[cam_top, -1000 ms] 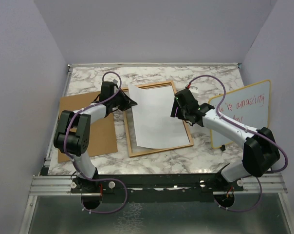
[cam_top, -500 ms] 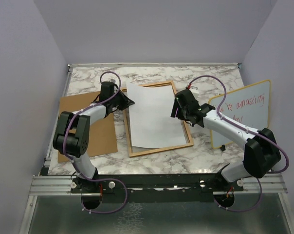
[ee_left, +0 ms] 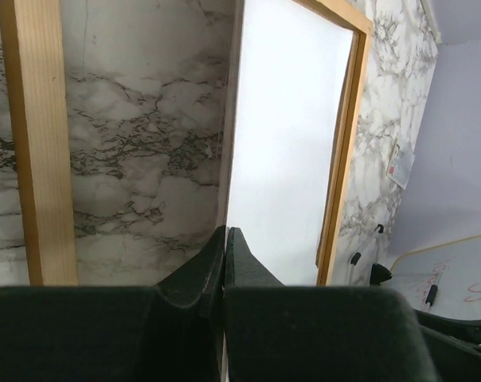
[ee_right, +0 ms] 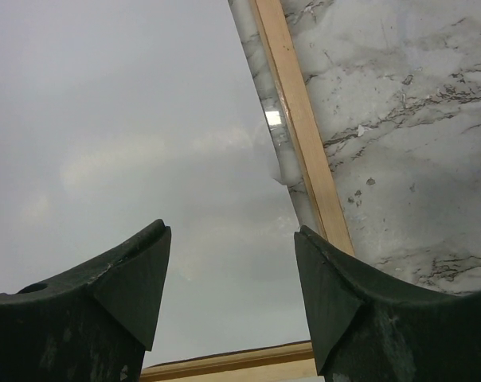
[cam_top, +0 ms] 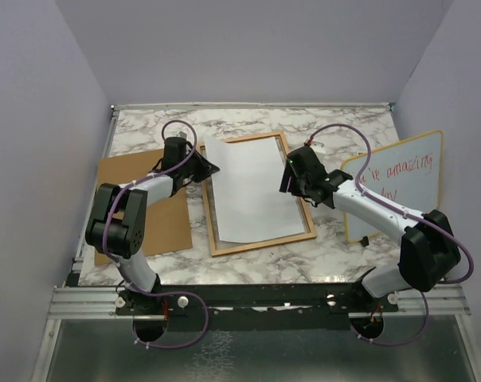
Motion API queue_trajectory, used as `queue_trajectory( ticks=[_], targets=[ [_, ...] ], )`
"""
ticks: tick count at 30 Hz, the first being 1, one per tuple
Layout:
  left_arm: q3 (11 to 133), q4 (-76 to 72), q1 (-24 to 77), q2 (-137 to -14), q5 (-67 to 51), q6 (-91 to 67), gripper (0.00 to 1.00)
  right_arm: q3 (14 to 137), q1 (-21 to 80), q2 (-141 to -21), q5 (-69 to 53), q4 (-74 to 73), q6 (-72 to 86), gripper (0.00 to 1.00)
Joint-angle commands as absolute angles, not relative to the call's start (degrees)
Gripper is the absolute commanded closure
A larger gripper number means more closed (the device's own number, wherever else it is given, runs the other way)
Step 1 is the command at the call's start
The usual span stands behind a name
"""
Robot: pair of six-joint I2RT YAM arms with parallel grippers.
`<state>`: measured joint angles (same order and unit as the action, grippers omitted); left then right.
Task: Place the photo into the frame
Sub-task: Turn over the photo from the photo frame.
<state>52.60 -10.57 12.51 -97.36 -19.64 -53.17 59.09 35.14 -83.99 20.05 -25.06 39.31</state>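
Note:
The photo (cam_top: 252, 191) shows only its blank white side and lies slanted over the frame (cam_top: 264, 243), a thin wooden rim on the marble table. My left gripper (cam_top: 214, 169) is shut on the photo's left edge. In the left wrist view the photo (ee_left: 288, 143) runs into the closed left gripper (ee_left: 225, 231), with frame rims (ee_left: 342, 159) on both sides. My right gripper (cam_top: 288, 178) stands open just above the photo's right edge. In the right wrist view the open right gripper (ee_right: 232, 235) hangs over the photo (ee_right: 129, 119) beside the frame rim (ee_right: 300, 135), holding nothing.
A brown back board (cam_top: 157, 215) lies flat at the left, partly under my left arm. A yellow-rimmed whiteboard (cam_top: 400, 187) with red handwriting leans at the right, behind my right arm. Grey walls close in the table on three sides.
The photo has shifted slightly to the left and turned a little, drawn by my left gripper. The right gripper has stayed open in the same spot.

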Motion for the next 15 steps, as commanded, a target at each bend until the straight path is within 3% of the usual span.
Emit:
queue_trajectory(
  ticks=[1,13,15],
  targets=[
    [54.0,-13.7,13.4,-100.6,-24.0,-53.2,1.0,58.0,34.9,-82.2,19.3,-24.3,40.2,0.32],
    [56.2,-11.9,13.6,-103.4,-24.6,-52.0,1.0,57.7,34.9,-81.9,18.8,-24.3,40.4,0.32],
    [56.0,-11.2,13.6,-103.1,-23.6,-52.2,0.94,57.6,34.9,-81.7,18.8,-24.3,40.4,0.32]
  ],
)
